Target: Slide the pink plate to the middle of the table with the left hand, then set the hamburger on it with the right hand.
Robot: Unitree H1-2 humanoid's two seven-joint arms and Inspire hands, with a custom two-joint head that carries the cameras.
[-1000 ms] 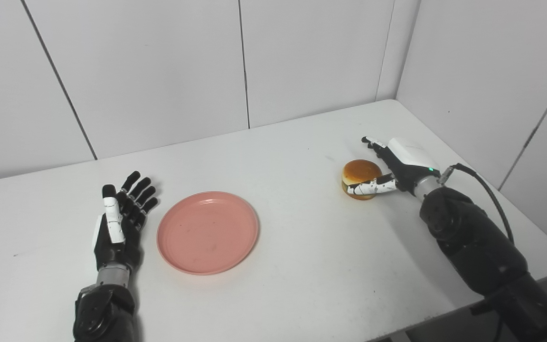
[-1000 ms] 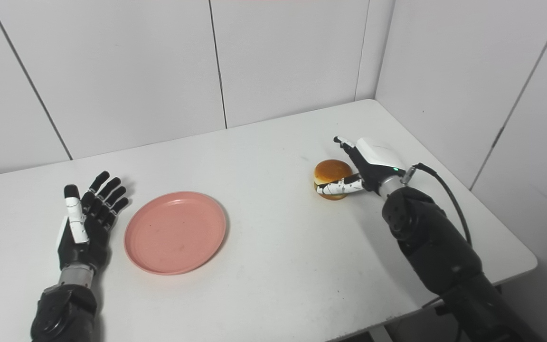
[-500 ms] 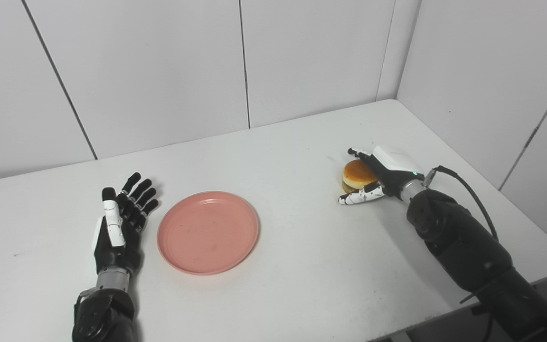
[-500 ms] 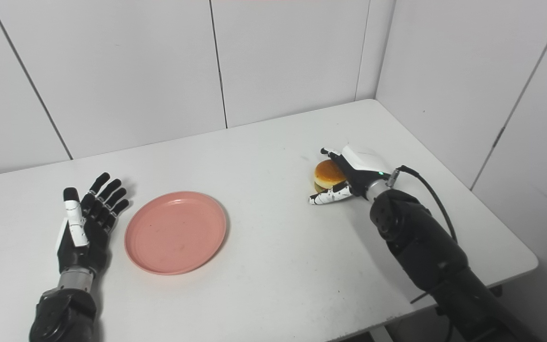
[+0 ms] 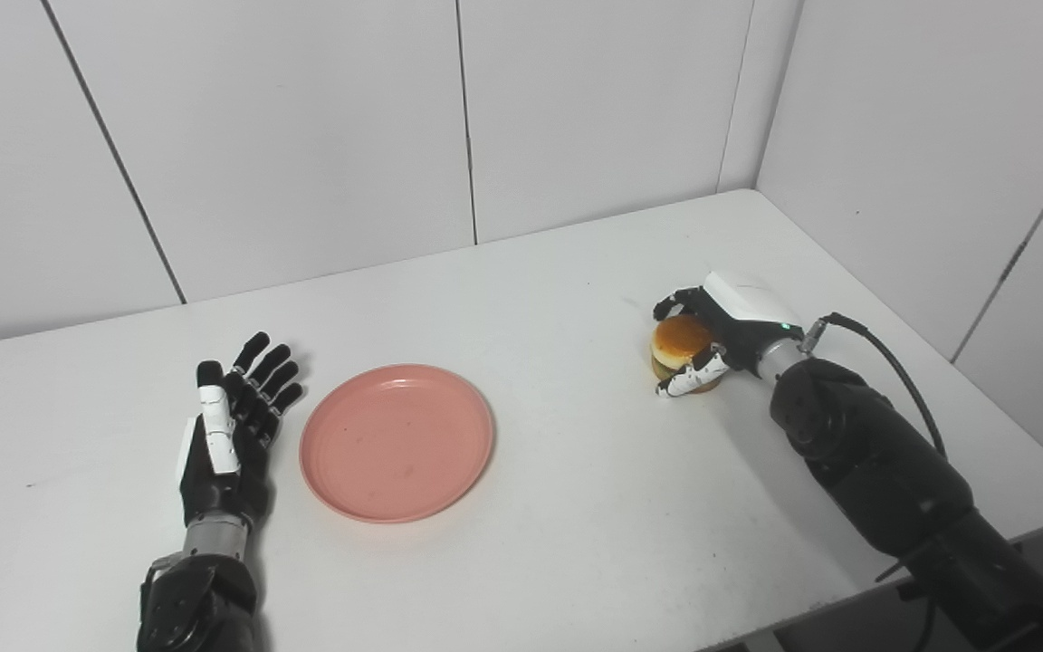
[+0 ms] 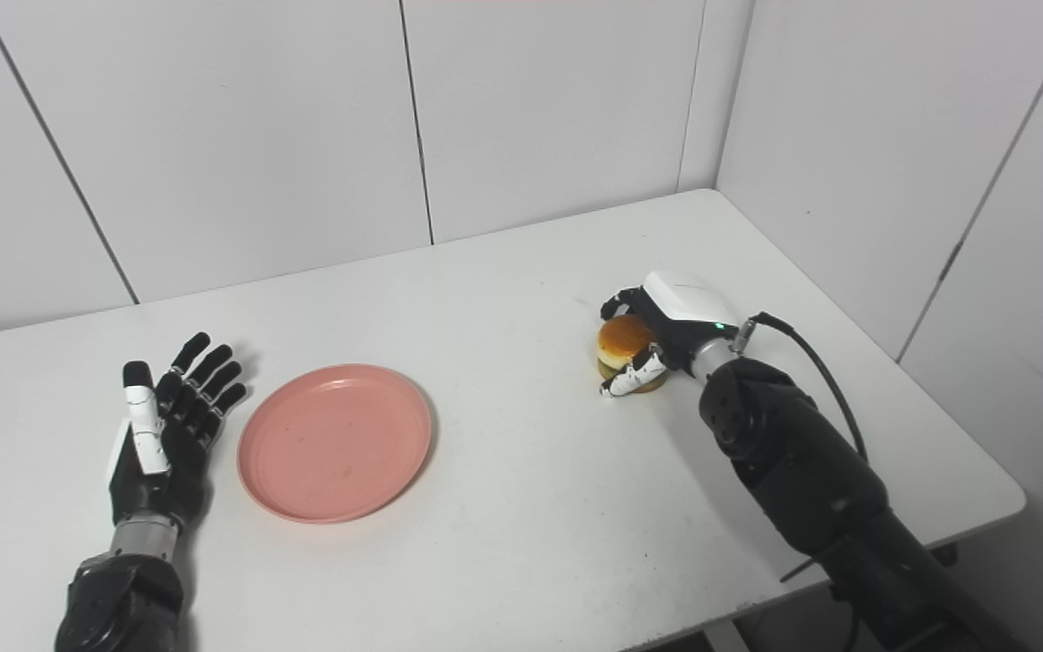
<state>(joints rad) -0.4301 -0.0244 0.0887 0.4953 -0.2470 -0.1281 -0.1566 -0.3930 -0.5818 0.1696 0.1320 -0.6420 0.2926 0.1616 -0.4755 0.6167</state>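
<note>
- The left hand [image 5: 230, 426] lay nearest, on the white counter [image 5: 576, 507] at the near left, with its palm turned partly up. Its fingers [image 5: 272, 371] were spread and straight, released, grasping nothing.
- Just to the right of that hand sat the pink plate [image 5: 397, 442], flat on the counter, left of the counter's middle. A narrow strip of bare counter showed between the plate's rim and the hand, so the two were not touching. The plate carried nothing but a few faint marks.
- Farther back and well apart to the right, the right hand [image 5: 728, 326] was curled around the hamburger [image 5: 680, 344]. The dark fingers [image 5: 671, 302] wrapped over the far side of the bun, and the white-tipped thumb [image 5: 689, 378] pressed against its near side, so the hand was grasping the hamburger.
- Whether the hamburger rested on the counter or was raised just off it could not be told. It was on the right side of the counter, far from the plate.
- The right arm's black forearm [image 5: 875, 471] ran from the near right corner up to the hand, with a black cable [image 5: 893, 362] looping at the wrist.
- Behind the counter stood plain white wall panels [image 5: 304, 136].
</note>
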